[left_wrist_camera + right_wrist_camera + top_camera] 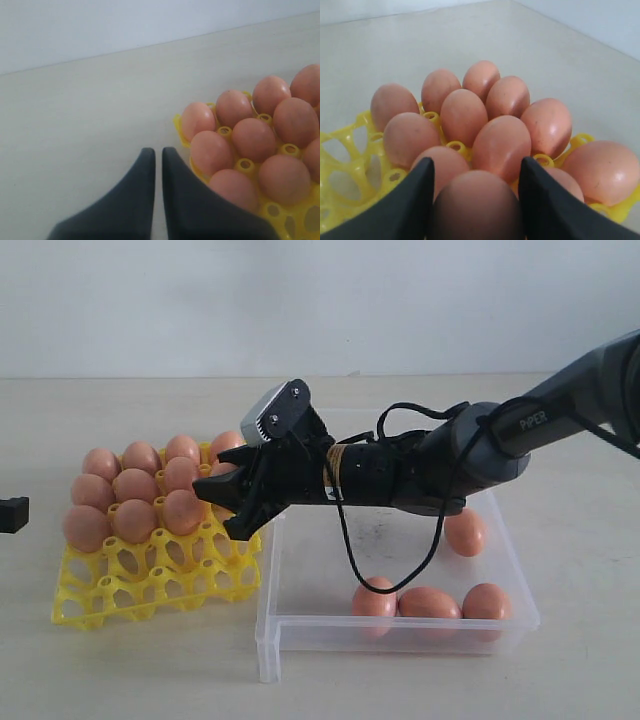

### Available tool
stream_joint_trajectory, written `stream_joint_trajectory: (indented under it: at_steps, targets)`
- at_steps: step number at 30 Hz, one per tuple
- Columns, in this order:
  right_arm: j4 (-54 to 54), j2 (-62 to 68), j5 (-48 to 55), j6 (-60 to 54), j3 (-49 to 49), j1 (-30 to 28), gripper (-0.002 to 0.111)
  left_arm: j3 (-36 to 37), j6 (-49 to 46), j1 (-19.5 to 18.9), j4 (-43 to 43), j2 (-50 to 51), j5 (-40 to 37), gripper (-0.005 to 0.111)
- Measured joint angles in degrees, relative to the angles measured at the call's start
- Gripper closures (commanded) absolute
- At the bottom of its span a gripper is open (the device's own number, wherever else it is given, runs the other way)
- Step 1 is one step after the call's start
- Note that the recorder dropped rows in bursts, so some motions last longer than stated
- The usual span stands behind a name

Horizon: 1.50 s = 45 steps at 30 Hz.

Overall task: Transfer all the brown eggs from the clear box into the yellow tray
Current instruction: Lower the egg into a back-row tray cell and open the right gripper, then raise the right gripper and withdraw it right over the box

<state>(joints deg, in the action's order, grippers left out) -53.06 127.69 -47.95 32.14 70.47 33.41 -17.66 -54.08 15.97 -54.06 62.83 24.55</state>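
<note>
Brown egg [477,210] clamped across middle by right hand [476,176], above yellow tray [581,140]. Shell judged light, smooth, brittle: gentle squeeze needed. Four brown eggs [429,602] left in clear box [400,633]. Left hand [156,167] closed, empty.

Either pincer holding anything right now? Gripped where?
Right pincer holds a brown egg by its sides, over the yellow tray. Left pincer is shut, empty.

yellow tray [100,602] front free, brown eggs [135,485] behind

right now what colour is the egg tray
Bright yellow. The tray shows best in the exterior view.
</note>
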Motion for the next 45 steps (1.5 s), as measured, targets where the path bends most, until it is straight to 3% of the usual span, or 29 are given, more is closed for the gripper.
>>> stream_joint_trajectory:
  at_steps: [19,22,26,29,39,41,44,45]
  targets:
    - [-0.9,4.3,-2.6,2.4,4.5,0.0,0.108,0.0,0.0,0.0,0.0,0.0,0.5,0.103]
    - [-0.9,4.3,-2.4,2.4,4.6,0.0,0.095,0.0,0.0,0.0,0.0,0.0,0.6,0.103]
    - [-1.0,4.3,-2.2,3.0,4.7,0.0,0.058,0.0,0.0,0.0,0.0,0.0,0.7,0.103]
    - [-1.1,4.3,-2.3,4.1,4.7,0.0,0.052,0.0,0.0,0.0,0.0,0.0,0.8,0.103]
    - [-2.2,2.3,0.3,7.2,4.6,0.0,0.053,0.0,0.0,0.0,0.0,0.0,0.9,0.103]
    - [-4.2,-1.4,3.2,9.5,4.5,-0.1,0.064,0.0,0.0,0.0,0.0,0.0,0.9,0.103]
    - [-13.3,-9.0,10.2,16.2,4.5,-0.1,0.108,0.0,0.0,0.0,0.0,0.0,0.9,0.103]
    - [-21.1,-13.1,14.6,22.6,4.5,-0.1,0.109,0.0,0.0,0.0,0.0,0.0,0.9,0.103]
